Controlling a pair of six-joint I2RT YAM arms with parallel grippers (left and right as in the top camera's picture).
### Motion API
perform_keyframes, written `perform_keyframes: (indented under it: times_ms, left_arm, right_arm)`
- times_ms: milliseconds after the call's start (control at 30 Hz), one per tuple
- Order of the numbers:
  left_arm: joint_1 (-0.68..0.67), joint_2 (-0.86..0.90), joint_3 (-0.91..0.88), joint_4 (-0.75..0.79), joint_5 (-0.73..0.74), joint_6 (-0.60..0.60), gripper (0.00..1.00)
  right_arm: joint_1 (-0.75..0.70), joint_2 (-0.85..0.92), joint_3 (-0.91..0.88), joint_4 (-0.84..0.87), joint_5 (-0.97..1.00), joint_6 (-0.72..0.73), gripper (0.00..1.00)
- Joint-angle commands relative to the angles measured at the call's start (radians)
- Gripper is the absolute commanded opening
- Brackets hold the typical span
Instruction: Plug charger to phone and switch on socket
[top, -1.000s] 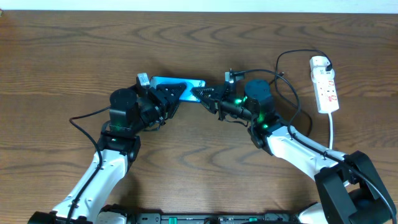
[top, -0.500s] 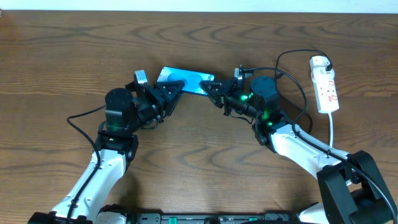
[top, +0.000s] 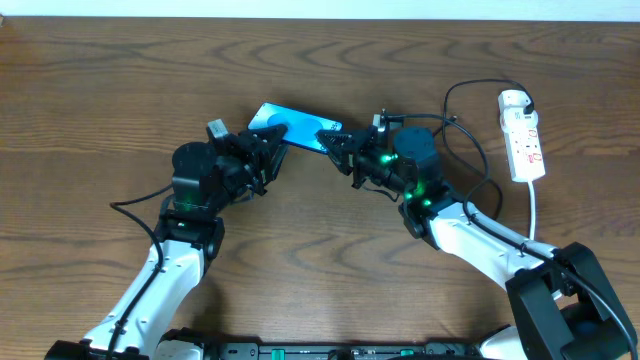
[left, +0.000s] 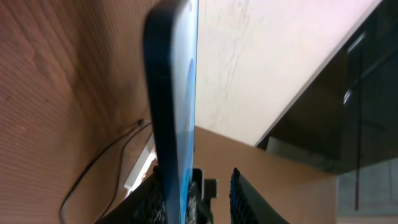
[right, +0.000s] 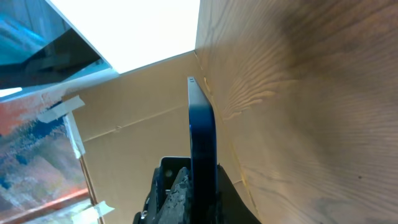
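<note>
Phone: you have the phone (top: 295, 126) tilted, left of the table (top: 120, 80) centre, with one arm at each end.
Left gripper: your left gripper (top: 268, 143) is part open around the phone's lower left edge.
Right gripper: your right gripper (top: 332, 142) is closed on the phone's right end.
Overhead only: here you see the blue screen face, the charger (top: 447, 103) looping behind your right arm, and the socket (top: 524, 135) well apart at the right edge, with a black plug in its far end.
Left wrist only: you see the phone (left: 174, 93) edge-on, screen turned away from the wood, and a thin black line lying on the table past it.
Right wrist only: you see the phone's (right: 202, 143) dark edge upright, with dark fingers (right: 166, 193) pressed to it on either side.
Charger tip: you cannot tell from any view where the free end lies.
</note>
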Motion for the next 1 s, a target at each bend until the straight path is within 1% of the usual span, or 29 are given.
perform_keyframes:
  times_ms: [0, 167, 200, 267, 400, 500, 667, 700, 833, 967]
  left_arm:
    - [-0.009, -0.013, 0.039, 0.023, -0.09, -0.059, 0.33]
    - [-0.013, -0.013, 0.039, -0.011, -0.109, -0.062, 0.33]
    - [-0.013, -0.013, 0.039, -0.024, -0.109, -0.062, 0.31]
    - [-0.013, -0.013, 0.039, -0.043, -0.109, -0.062, 0.25]
    - [-0.013, -0.013, 0.039, -0.047, -0.109, -0.062, 0.19]
    - [-0.013, -0.013, 0.039, -0.047, -0.11, -0.062, 0.08]
    - [-0.013, -0.013, 0.039, -0.047, -0.11, -0.062, 0.07]
    - [-0.013, -0.013, 0.039, -0.047, -0.11, -0.062, 0.07]
    - [-0.013, -0.013, 0.039, -0.048, -0.11, -0.061, 0.07]
    - [-0.013, -0.013, 0.039, -0.101, -0.11, -0.014, 0.08]
  right_arm:
    - [0.048, 0.008, 0.0, -0.005, -0.071, 0.03, 0.01]
    - [0.07, 0.008, 0.0, 0.032, -0.097, 0.056, 0.01]
    - [0.071, 0.008, 0.0, 0.047, -0.097, 0.056, 0.01]
    - [0.072, 0.008, 0.0, 0.067, -0.097, 0.055, 0.01]
    - [0.072, 0.008, 0.0, 0.066, -0.099, 0.055, 0.01]
    - [0.072, 0.008, 0.0, 0.066, -0.104, 0.055, 0.01]
    - [0.072, 0.008, 0.0, 0.063, -0.105, 0.055, 0.01]
    - [0.072, 0.008, 0.0, 0.063, -0.105, 0.055, 0.03]
    - [0.072, 0.008, -0.001, 0.063, -0.107, 0.034, 0.17]
    - [0.063, 0.008, 0.0, 0.063, -0.106, -0.098, 0.29]
